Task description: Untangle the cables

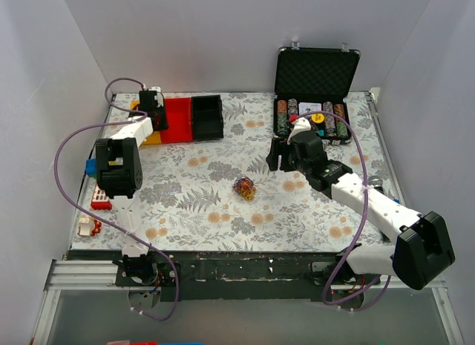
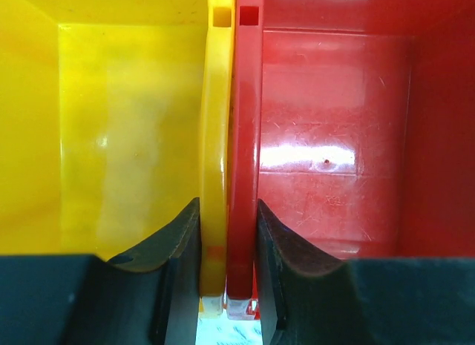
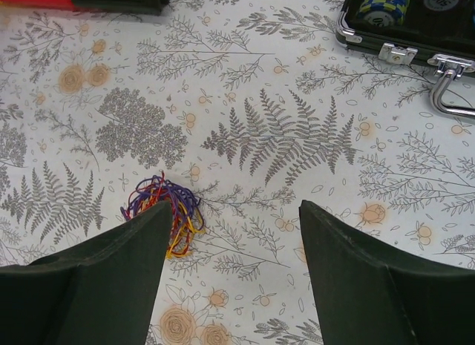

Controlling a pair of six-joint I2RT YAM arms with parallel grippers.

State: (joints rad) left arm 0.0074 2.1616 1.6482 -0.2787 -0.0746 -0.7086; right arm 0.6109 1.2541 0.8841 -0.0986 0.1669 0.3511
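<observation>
Approach step — right tool [image 3: 236,208] spread beside the small yellow-red-purple wire tangle [image 3: 174,204], needs centring then a pinch; left tool [image 2: 227,204] clamps the yellow-and-red plastic bin walls [image 2: 230,100].

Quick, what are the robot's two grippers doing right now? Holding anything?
Left gripper: closed on the touching walls of the yellow bin and red bin.
Right gripper: open, empty, near the cables.

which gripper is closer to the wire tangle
Right. The right gripper hovers beside the wire tangle; the left gripper is far off, straddling the yellow bin and red bin walls.
</observation>
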